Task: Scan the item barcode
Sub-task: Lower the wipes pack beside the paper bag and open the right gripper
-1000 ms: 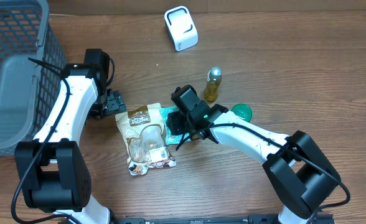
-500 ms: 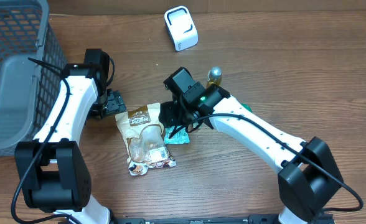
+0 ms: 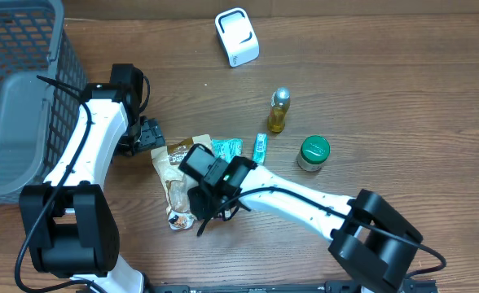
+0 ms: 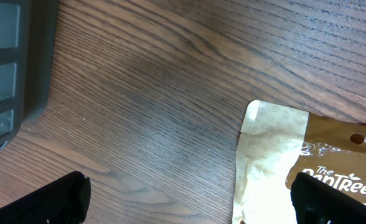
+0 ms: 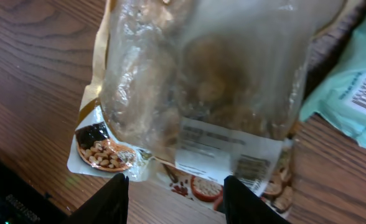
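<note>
Left fingers (image 4: 49, 200) spread wide over the tabletop (image 4: 139, 112), holding nothing; right fingers (image 5: 107, 202) half-spread above the pouch (image 5: 201, 93), empty.

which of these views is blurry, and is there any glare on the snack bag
right wrist: the brown snack pouch with a clear window looks smeared and soft, its label print is unreadable, and there is a pale sheen across the plastic; left wrist: the grain of the wooden table is crisp, and the pouch's printed corner is legible; overhead: sharp and evenly lit, no strong glare.
</note>
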